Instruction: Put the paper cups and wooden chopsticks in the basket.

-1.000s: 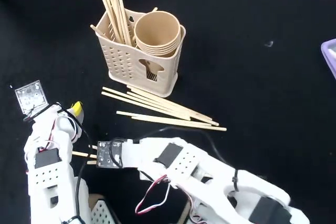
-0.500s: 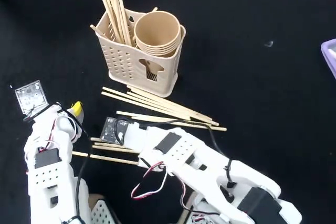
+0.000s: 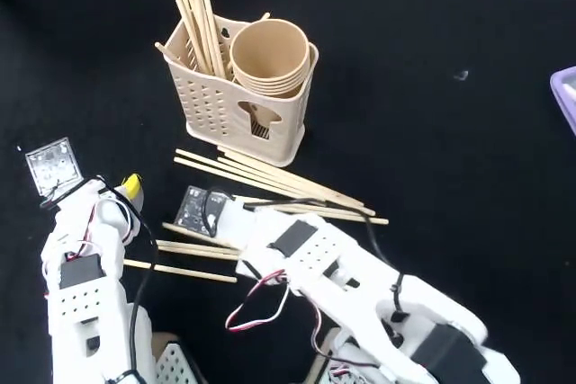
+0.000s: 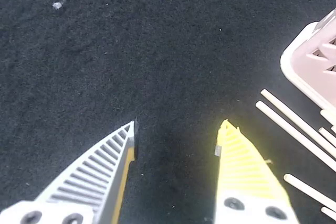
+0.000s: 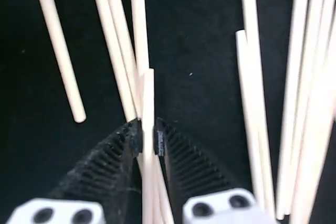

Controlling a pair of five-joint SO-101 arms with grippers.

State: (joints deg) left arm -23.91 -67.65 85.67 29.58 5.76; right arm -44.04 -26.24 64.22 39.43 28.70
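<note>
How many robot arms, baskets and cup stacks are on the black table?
White robot arms: 2
Cream perforated plastic basket: 1
Stack of brown paper cups: 1
Total: 4

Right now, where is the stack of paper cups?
In the high view, toward the upper left, the paper cups sit nested in the right-hand compartment of the basket, next to the upright chopsticks and behind the loose chopsticks.

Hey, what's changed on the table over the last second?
The right arm's tool moved forward toward the basket and is now shut on a chopstick; loose chopsticks it covered now lie exposed beside it. The left tool, the basket and its paper cups stayed put.
</note>
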